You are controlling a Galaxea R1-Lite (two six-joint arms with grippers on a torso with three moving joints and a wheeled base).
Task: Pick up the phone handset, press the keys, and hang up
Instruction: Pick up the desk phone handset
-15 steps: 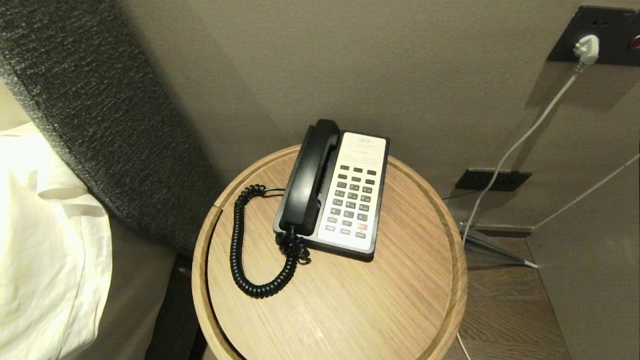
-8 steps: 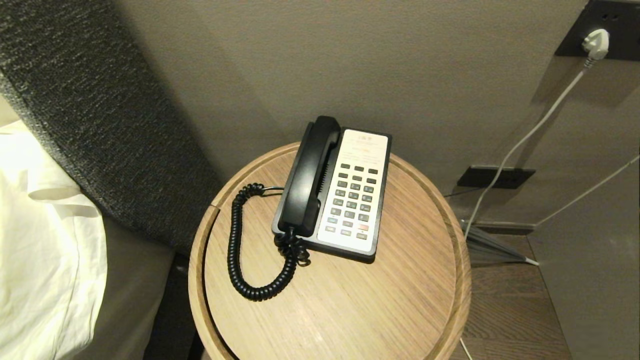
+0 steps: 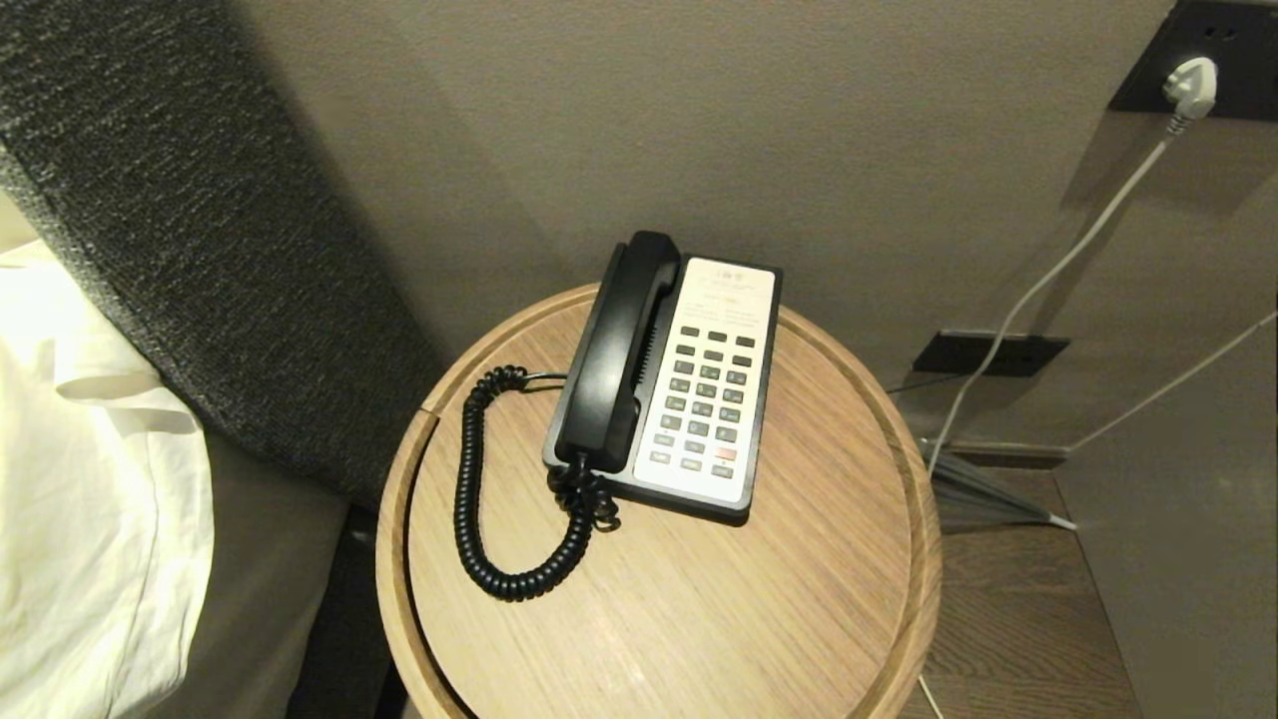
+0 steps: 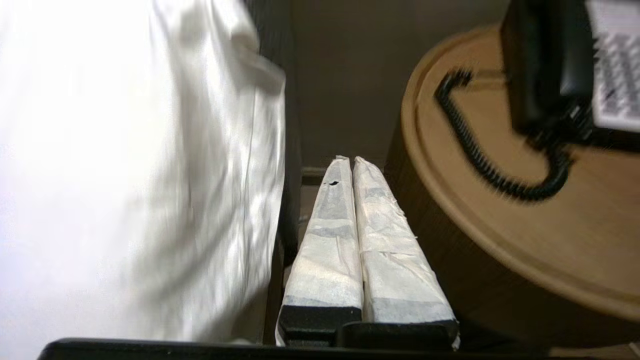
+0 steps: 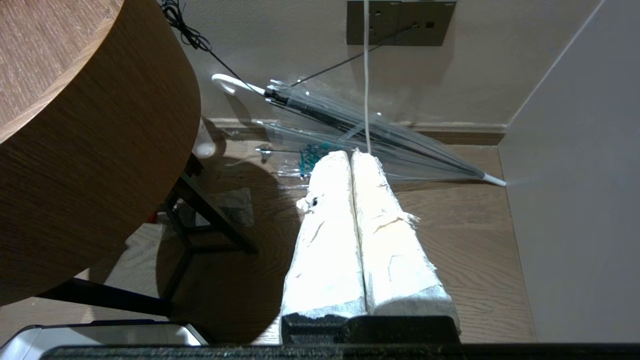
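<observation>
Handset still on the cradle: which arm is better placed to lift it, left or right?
Probably left. The phone handset lies on the base's left side, and the left gripper, fingers shut, hangs beside that edge of the round table. The right gripper sits to the right of the table.

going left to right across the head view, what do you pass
white bedding → dark headboard → coiled cord → phone handset → keys → white cable → white plug

left gripper (image 4: 352, 162) fingers together, right gripper (image 5: 351, 155) likewise
</observation>
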